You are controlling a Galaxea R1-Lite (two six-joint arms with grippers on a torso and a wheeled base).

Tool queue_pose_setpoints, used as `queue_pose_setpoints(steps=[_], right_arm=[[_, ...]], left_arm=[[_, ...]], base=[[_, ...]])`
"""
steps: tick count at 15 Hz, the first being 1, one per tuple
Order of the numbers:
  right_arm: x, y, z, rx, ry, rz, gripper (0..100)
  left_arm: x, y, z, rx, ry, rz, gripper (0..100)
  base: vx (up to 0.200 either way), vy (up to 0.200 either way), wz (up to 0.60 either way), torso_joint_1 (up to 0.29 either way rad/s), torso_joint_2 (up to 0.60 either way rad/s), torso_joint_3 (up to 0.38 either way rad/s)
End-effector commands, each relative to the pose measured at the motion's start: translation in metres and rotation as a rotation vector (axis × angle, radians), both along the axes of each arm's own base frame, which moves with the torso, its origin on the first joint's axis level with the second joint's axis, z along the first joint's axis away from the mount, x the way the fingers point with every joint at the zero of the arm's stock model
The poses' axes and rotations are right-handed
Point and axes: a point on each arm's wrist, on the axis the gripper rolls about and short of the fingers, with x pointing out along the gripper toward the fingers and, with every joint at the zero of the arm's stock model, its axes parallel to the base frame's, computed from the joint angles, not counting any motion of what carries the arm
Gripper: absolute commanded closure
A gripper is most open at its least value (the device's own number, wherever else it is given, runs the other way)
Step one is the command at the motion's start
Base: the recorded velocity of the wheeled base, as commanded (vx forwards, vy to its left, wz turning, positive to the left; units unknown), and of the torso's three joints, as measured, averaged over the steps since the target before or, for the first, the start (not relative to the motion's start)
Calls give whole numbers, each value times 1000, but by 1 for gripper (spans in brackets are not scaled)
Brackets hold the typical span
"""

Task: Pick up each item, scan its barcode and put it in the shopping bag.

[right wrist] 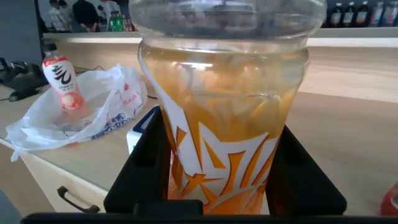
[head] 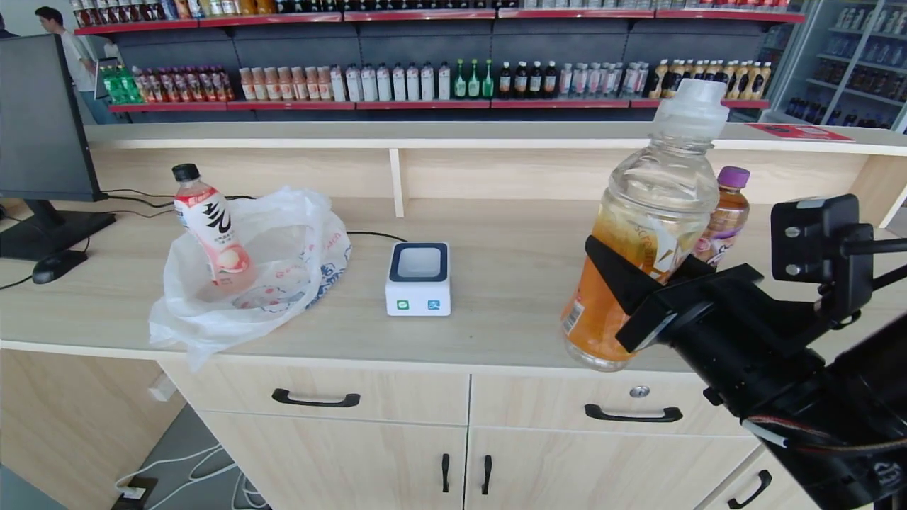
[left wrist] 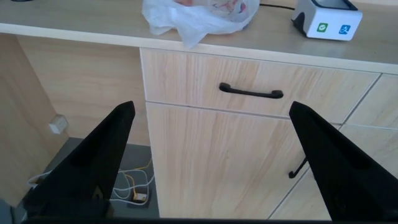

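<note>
Head view: a large clear plastic bottle of orange drink (head: 648, 212), capped in pale translucent plastic, leans slightly above the front edge of the pale wooden bench (head: 510, 248).
Right claw: the right claw (head: 655, 283) is clenched around that bottle's lower half, one black finger on each side of the label; the right wrist view shows the same grasp from close up (right wrist: 224, 180).
Left claw: the left claw (left wrist: 211, 168) is released, its two black fingers spread wide, and it points nearly level toward the cabinet, which has a drawer with a black handle (left wrist: 250, 93).
Scanner: a small white box scanner (head: 419, 278) with a dark-rimmed window on top sits on the bench, between the bag and the held bottle.
Bag: a white plastic shopping bag (head: 297, 234) lies open on the bench's left part, well apart from the right claw.
In the bag: a pink-labelled bottle with a black cap (head: 212, 227) stands tilted inside.
Waiting item: a purple-capped brown bottle (head: 726, 212) stands upright on the bench just behind the held bottle.
Far left: a black monitor (head: 42, 120) and a black mouse (head: 58, 265) rest on the bench.
</note>
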Motion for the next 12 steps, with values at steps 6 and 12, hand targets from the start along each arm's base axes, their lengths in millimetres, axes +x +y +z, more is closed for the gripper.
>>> queue_pose_setpoints(steps=[6, 12], right_arm=[[1, 1, -1, -2, 1, 1, 100], [1, 2, 0, 9, 5, 5, 100]], left_arm=[[0, 0, 0, 0, 1, 0, 0], [0, 0, 0, 0, 1, 0, 0]], base=[[0, 200, 0, 1, 3, 1], [0, 200, 0, 2, 3, 2]])
